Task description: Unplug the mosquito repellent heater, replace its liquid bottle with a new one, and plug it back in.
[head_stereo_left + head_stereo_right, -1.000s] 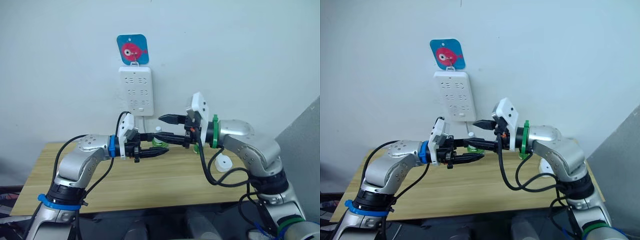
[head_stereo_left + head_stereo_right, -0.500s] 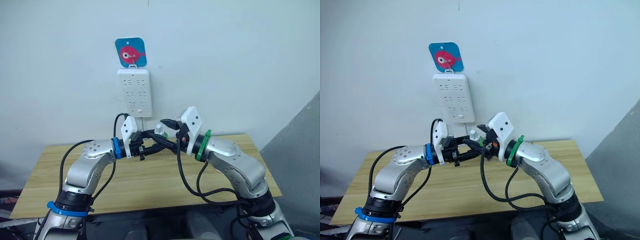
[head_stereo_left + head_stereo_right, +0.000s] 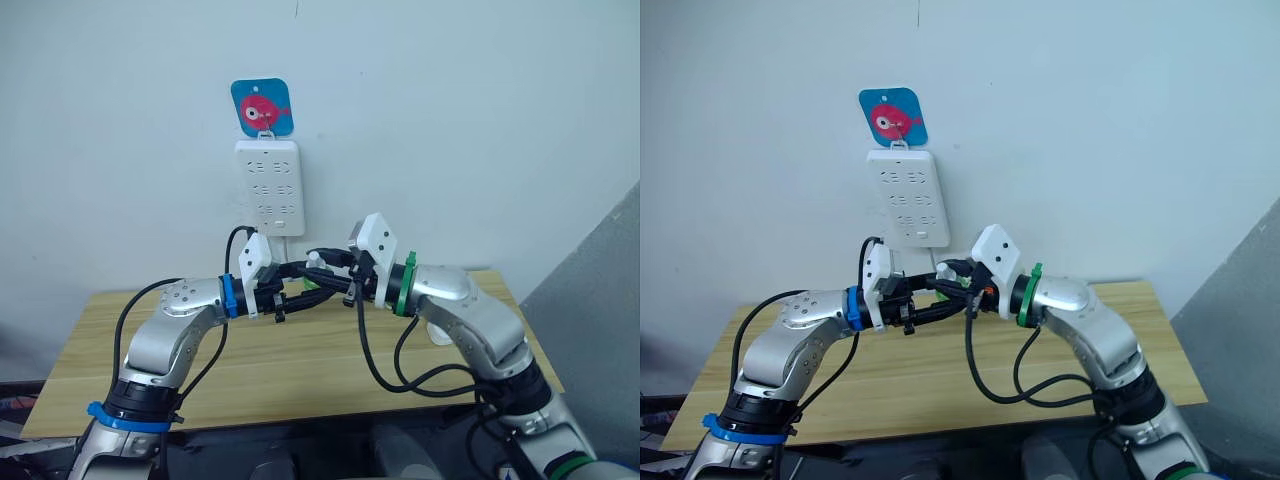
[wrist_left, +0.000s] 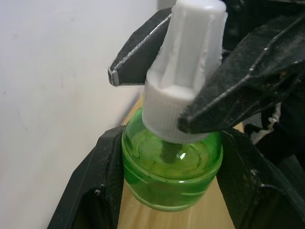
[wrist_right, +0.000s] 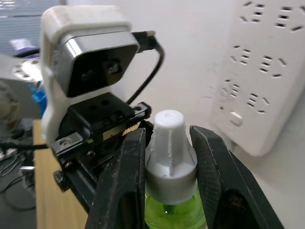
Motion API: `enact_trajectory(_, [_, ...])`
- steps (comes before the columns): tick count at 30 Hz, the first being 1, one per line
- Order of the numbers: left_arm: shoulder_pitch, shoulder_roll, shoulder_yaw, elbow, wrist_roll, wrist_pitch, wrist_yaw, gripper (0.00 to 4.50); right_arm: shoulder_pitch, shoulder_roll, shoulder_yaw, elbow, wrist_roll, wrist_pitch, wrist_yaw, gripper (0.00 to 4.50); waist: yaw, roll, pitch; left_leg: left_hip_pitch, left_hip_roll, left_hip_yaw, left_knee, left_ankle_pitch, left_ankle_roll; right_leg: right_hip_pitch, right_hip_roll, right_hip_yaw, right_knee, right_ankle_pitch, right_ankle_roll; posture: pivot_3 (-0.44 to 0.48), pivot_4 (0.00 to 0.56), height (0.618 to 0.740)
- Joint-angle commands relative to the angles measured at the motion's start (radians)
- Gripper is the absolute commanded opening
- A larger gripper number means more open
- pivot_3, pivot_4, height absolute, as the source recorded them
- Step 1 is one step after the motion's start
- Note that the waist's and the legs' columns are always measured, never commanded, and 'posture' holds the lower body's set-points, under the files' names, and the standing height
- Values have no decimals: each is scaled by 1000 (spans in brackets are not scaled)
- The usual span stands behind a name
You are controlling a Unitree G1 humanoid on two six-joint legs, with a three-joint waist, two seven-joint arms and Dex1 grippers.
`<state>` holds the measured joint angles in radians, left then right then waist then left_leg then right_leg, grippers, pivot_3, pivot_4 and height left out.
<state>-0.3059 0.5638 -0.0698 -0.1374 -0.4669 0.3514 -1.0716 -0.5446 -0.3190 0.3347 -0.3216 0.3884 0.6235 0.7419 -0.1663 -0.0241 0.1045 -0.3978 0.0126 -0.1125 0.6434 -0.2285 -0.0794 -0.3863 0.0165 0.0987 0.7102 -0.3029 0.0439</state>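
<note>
A liquid bottle [image 4: 171,176] with a clear green body and a white ribbed cap [image 4: 186,81] is held in the air in front of the wall, below the power strip. My left gripper [image 3: 306,291] is shut on the green body, one black finger on each side. My right gripper [image 5: 169,143] comes from the opposite side and is shut on the white cap [image 5: 169,152]. On the table behind my right forearm, a bit of the white mosquito repellent heater [image 3: 437,334] peeks out.
A long white power strip [image 3: 267,187] hangs on the wall from a blue square hook plate with a pink fish [image 3: 262,107]. A light wooden table [image 3: 300,370] stands against the wall under both arms. A grey panel rises at the far right.
My right gripper, open and higher a second ago, has come down onto the bottle's cap and shut on it. My left gripper has kept the bottle at about the same height.
</note>
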Motion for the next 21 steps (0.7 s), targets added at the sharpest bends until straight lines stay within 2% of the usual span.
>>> enact_trajectory(1, [-17,38,16,11,-2,-36,-63,2309,-122,-57,1,84,66,-58,259,1045,0,0,0,0,0,0,0,0,0,0,0,0,0,0,0,-116,42,740])
enact_trajectory(4, [-29,42,16,22,-1,-46,-83,2309,-233,-103,19,175,100,-20,424,1045,-1,0,0,0,0,0,0,0,0,0,0,0,0,0,0,-107,41,740])
enact_trajectory(7, [-33,29,23,14,-10,-37,-66,2309,-252,-121,18,171,138,26,478,1045,0,0,0,0,0,-1,0,0,0,0,0,-1,0,0,-1,-99,39,740])
enact_trajectory(8, [-32,23,27,9,-16,-30,-54,2309,-244,-116,6,166,136,26,460,1045,1,0,0,0,0,-2,0,0,0,0,0,-1,-1,0,-1,-99,39,740])
enact_trajectory(14, [-7,6,38,-20,-30,5,6,2309,-147,-89,-94,91,73,-20,260,3111,3,0,0,0,0,-2,0,0,0,0,0,-1,0,0,-1,-105,50,740])
enact_trajectory(18, [9,-21,52,-35,-21,14,86,2309,-15,-55,-171,-62,72,3,77,3168,4,0,0,-1,0,-2,0,0,0,0,0,-1,0,-1,-1,-125,60,740])
enact_trajectory(21, [24,-42,48,-48,-8,6,129,2309,80,-35,-145,-158,26,6,-31,3168,3,0,0,-1,0,-1,0,0,0,0,0,0,-1,-1,-1,-145,68,740])
